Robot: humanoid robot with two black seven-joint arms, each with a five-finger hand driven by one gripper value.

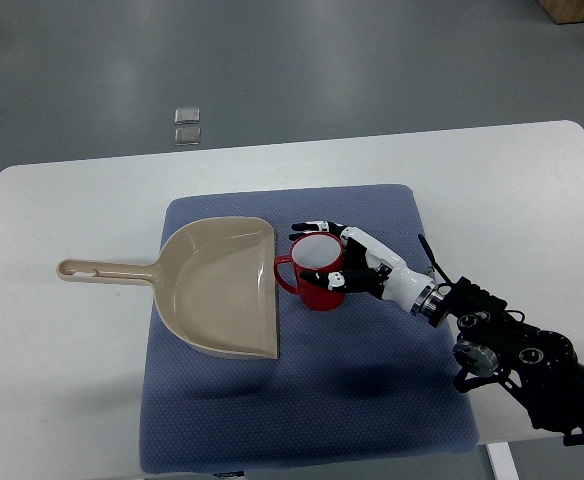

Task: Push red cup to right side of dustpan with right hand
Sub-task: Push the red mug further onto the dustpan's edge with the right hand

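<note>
A red cup (310, 272) with a white inside stands upright on the blue mat (372, 400), just right of the beige dustpan (217, 285). Its handle points left toward the dustpan's open edge. My right hand (344, 256) reaches in from the lower right. The hand lies against the cup's right side, and its black-tipped fingers (315, 226) curve over the far rim. The thumb reaches across the cup's near side, just below the rim. The fingers are spread and not closed around the cup.
The dustpan's long handle (102, 270) sticks out left over the white table (62, 200). The mat covers the table's middle. Two small clear items (187, 124) lie on the grey floor beyond the table's far edge.
</note>
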